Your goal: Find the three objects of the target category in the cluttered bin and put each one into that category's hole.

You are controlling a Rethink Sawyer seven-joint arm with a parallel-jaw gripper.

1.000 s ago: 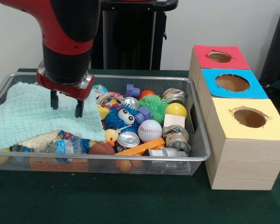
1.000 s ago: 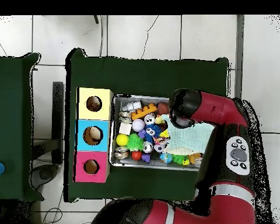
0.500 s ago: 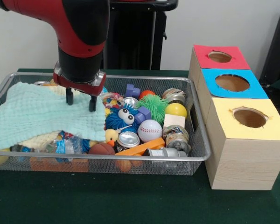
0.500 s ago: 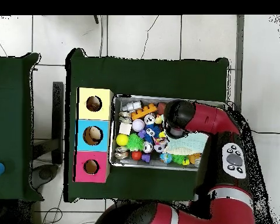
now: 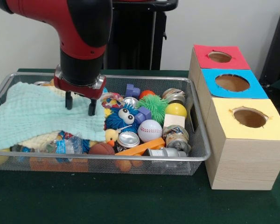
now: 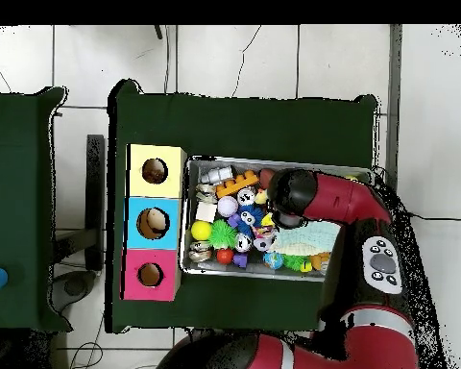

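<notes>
The tool hangs empty with its fingers apart, above the cloth at one end of the bin. Nothing is being carried to the holes yet, so the search looks barely begun.

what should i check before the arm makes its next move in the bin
1. Gripper open with nothing in it: ok, the two fingers stand apart and hold nothing.
2. Gripper over the bin, not outside it: ok, it hangs above the right edge of the mint cloth.
3. Things under the cloth known: cannot tell, the cloth hides much of the bin's left half.
4. Toys near the gripper in plain sight: ok, the blue fuzzy toy and the baseball lie uncovered.
5. Holes free: ok, the red box, blue box and yellow box show open holes.
6. Target category known: cannot tell from the pictures.
</notes>
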